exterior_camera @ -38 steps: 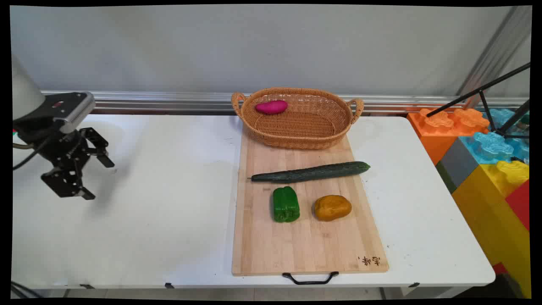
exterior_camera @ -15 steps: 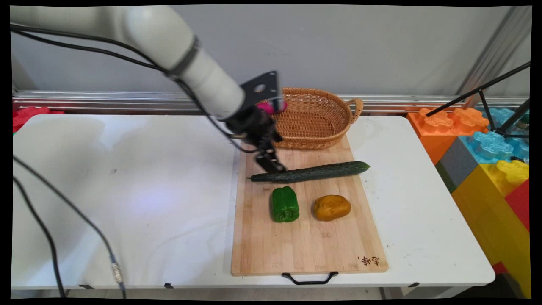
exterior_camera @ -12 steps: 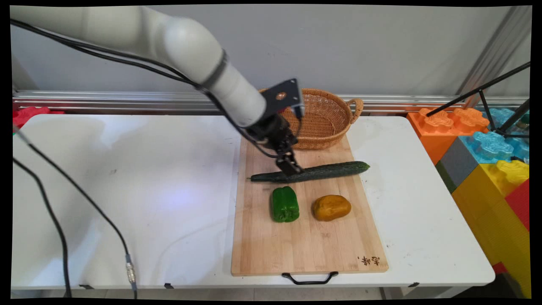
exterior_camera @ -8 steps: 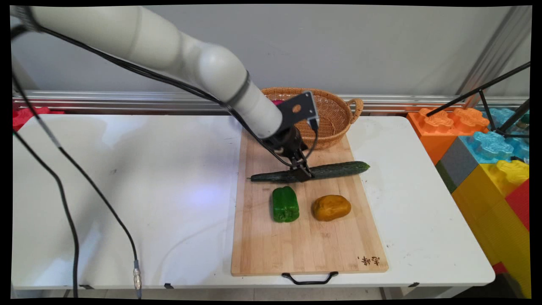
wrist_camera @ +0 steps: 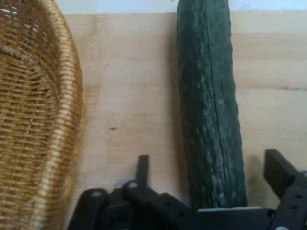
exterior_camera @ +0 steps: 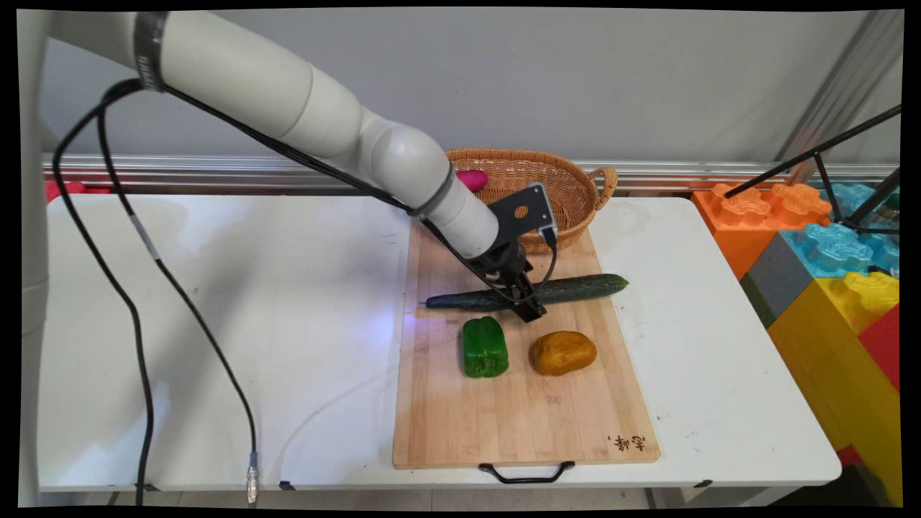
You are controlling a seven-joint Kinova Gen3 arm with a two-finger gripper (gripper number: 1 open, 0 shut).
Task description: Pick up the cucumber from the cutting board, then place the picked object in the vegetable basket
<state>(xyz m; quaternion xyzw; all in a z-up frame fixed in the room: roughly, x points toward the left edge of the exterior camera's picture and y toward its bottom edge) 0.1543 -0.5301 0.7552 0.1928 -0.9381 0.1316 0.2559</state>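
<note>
The white arm's forearm covers the left end of the wicker basket (exterior_camera: 554,198) at upper centre of the main view, so only the right tip of a magenta vegetable (exterior_camera: 473,180) inside it shows. The arm's wrist also hides a short stretch of the long dark cucumber (exterior_camera: 575,288) where it crosses the wooden cutting board (exterior_camera: 518,410). In the hand view the cucumber (wrist_camera: 211,124) runs from the top edge down to the bottom and vanishes behind the black linkage, both its ends cut off; the basket wall (wrist_camera: 38,124) fills the left side of that frame. The black gripper (exterior_camera: 531,308) is down on the board at centre frame, spread wide and gripping nothing, its jaws astride the cucumber about mid-length: in the hand view one finger (wrist_camera: 142,167) stands left of the cucumber and the other rises at its right. Neither finger touches the skin. Just below the gripper in the main view lie a green bell pepper (exterior_camera: 484,347) and, to its right, a yellow-brown potato (exterior_camera: 563,352), apart from each other. Coloured toy blocks (exterior_camera: 827,273) are stacked beside the white table (exterior_camera: 216,324) at right
</note>
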